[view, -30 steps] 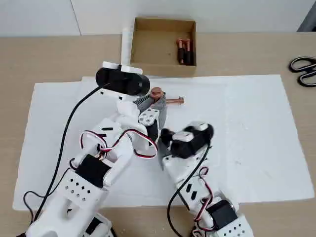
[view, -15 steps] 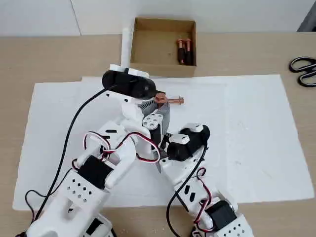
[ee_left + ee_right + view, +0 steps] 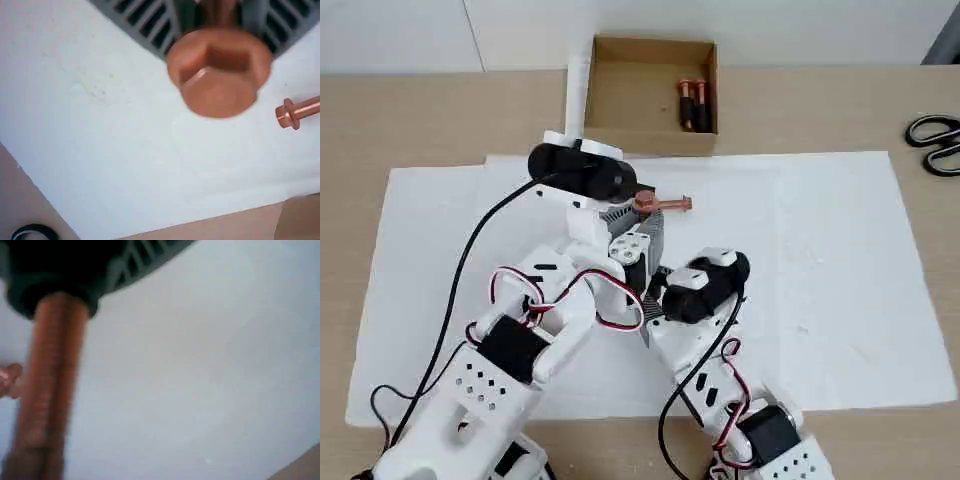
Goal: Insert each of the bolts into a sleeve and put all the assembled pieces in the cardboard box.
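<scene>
Jutting from left claw [image 3: 638, 215], hex-headed bolt [image 3: 218, 70].

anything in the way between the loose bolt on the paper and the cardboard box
Nothing visible lies between the loose bolt and the cardboard box, just bare white paper up to its near wall. The left gripper, shut on a second bolt, sits close beside it, outside that path.

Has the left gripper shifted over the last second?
Yes. The left gripper, holding a bolt, drew back from the cardboard box and now sits nearer the loose bolt on the paper.
</scene>
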